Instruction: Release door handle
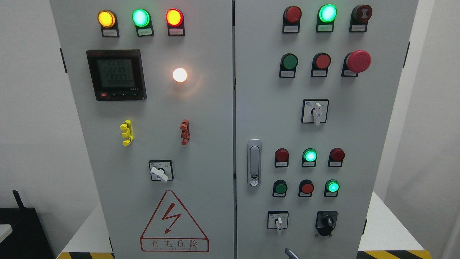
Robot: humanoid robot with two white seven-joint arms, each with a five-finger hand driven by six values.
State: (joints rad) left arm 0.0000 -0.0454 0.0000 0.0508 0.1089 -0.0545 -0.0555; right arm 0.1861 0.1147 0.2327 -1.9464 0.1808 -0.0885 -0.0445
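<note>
The grey electrical cabinet has two doors, both shut. The silver door handle lies flush in its recess at the left edge of the right door, with a keyhole at its lower end. Nothing touches the handle. A small grey curved tip pokes up at the bottom edge, well below and to the right of the handle. It may be part of a hand. The arm it belongs to is out of frame, so I cannot tell which side it comes from.
The left door carries lit indicator lamps, a digital meter, yellow and red clips, a rotary switch and a warning triangle. The right door holds pushbuttons, a red emergency stop and selector switches. White walls flank the cabinet.
</note>
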